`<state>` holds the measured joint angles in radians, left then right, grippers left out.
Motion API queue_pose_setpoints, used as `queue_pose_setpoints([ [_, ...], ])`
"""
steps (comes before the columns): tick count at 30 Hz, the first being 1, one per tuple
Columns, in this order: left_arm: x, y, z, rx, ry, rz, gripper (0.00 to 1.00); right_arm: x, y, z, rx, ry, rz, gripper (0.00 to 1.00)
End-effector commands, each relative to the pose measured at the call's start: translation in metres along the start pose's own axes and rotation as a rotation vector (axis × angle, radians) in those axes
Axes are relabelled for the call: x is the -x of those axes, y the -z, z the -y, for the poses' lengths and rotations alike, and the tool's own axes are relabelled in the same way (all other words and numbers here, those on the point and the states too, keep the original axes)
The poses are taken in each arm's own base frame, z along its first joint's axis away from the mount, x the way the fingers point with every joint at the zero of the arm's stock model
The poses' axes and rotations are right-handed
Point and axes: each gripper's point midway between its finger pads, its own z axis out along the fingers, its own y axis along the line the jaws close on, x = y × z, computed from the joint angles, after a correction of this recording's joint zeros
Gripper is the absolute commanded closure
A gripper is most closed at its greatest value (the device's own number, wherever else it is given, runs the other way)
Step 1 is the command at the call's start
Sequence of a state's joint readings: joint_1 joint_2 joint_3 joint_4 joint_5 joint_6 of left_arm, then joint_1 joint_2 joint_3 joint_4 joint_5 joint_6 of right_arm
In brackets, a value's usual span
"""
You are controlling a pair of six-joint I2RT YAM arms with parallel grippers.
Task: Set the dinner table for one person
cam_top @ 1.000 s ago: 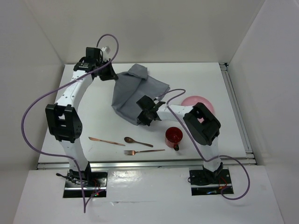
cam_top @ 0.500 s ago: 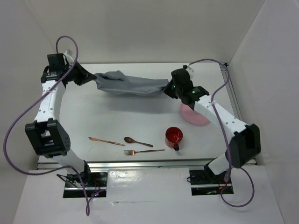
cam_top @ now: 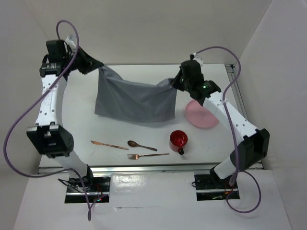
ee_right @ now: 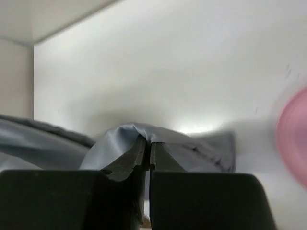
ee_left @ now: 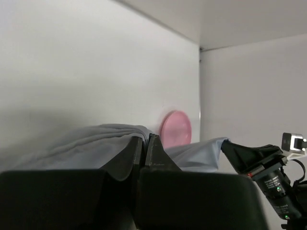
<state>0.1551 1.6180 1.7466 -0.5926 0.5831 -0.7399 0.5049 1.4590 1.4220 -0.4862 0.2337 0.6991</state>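
One plain white dinner table (cam_top: 81,120) underlies everything. The left gripper (cam_top: 93,65) at 10 o'clock and the right gripper (cam_top: 175,84) at 1 each pinch a corner of one grey cloth (cam_top: 136,100). One pink plate (cam_top: 201,115) at 3; one cup (cam_top: 178,140), knife (cam_top: 109,144), spoon (cam_top: 141,145), fork (cam_top: 147,155) at 6.

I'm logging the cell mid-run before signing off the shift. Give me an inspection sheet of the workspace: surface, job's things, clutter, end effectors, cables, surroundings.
Surface: white dinner table, matte, no spills seen.
Job's things: grey cloth mat lifted by two corners, hanging spread; pink plate to its right; red cup nearer than the plate; knife, spoon and fork by the near edge.
Clutter: nothing seen.
End effectors: left end effector shut on one mat corner; right end effector shut on the other.
Cables: purple cables loop loosely off both arms.
Surroundings: plain white walls on three sides.
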Motion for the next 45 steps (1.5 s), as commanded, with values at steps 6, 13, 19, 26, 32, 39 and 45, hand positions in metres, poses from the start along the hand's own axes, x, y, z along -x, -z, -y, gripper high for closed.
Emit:
queue_pose_setpoints([
  [6, 0.078, -0.059, 0.034, -0.254, -0.011, -0.062, 1.00, 0.181, -0.050, -0.010, 0.094, -0.026, 0.281, 1.00],
  [13, 0.092, -0.045, 0.040, -0.320, -0.135, 0.005, 1.00, 0.195, -0.058, -0.002, 0.104, -0.044, 0.312, 1.00],
  [19, 0.046, -0.050, -0.004, -0.263, -0.045, -0.072, 1.00, 0.120, -0.065, 0.034, 0.064, -0.076, 0.178, 1.00],
  [26, -0.057, -0.040, -0.085, -0.073, 0.015, -0.216, 0.86, -0.010, -0.062, 0.066, 0.007, -0.066, -0.051, 1.00],
  [32, -0.115, -0.021, -0.153, 0.097, 0.175, -0.351, 0.56, -0.095, -0.036, 0.097, -0.064, -0.014, -0.215, 0.31],
  [39, -0.063, 0.005, -0.139, 0.262, 0.039, -0.166, 0.53, -0.057, -0.014, 0.091, -0.077, 0.025, -0.107, 0.27],
  [45, -0.087, -0.030, -0.126, 0.262, -0.100, -0.279, 1.00, -0.073, -0.048, 0.053, 0.011, 0.080, -0.234, 0.87],
])
